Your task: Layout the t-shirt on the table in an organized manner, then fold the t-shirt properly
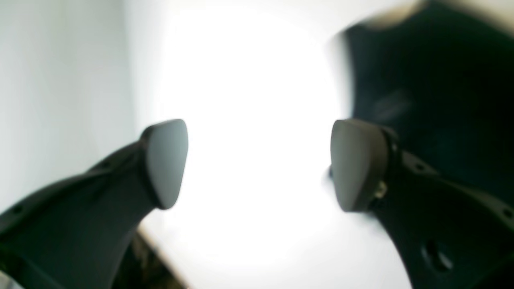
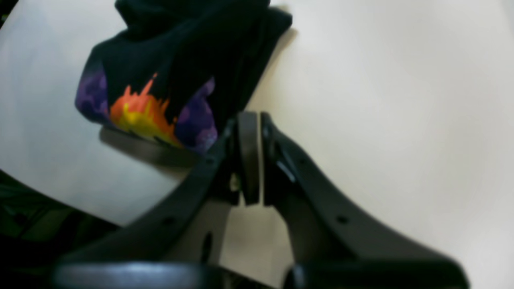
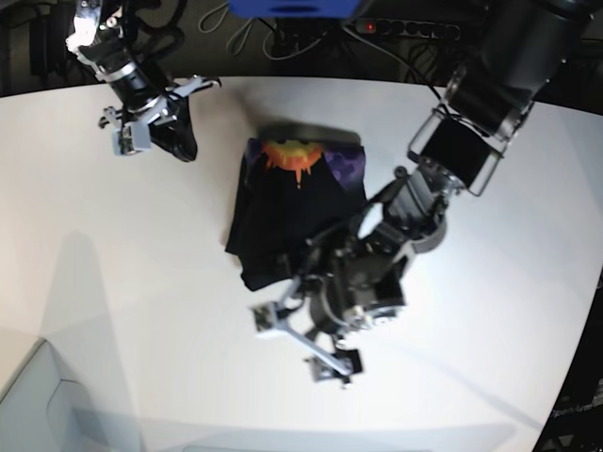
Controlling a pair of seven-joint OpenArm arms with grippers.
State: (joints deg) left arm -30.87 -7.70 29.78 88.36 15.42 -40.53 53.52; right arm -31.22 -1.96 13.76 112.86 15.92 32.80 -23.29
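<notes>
- The t-shirt lies folded on the table, print showing.
- Left end effector: spread wide, empty.
- Right end effector: pressed together, empty.

My left hand has matte black curved fingers with small round holes, each tipped by a smooth grey pad. The right hand matches, screws dotting its arms. Both arms are black with silver brackets.

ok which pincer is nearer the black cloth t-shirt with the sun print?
Left. The left pincer, open, hangs at the black cloth t-shirt's near edge; the right pincer, shut, sits apart beyond its far corner.
</notes>
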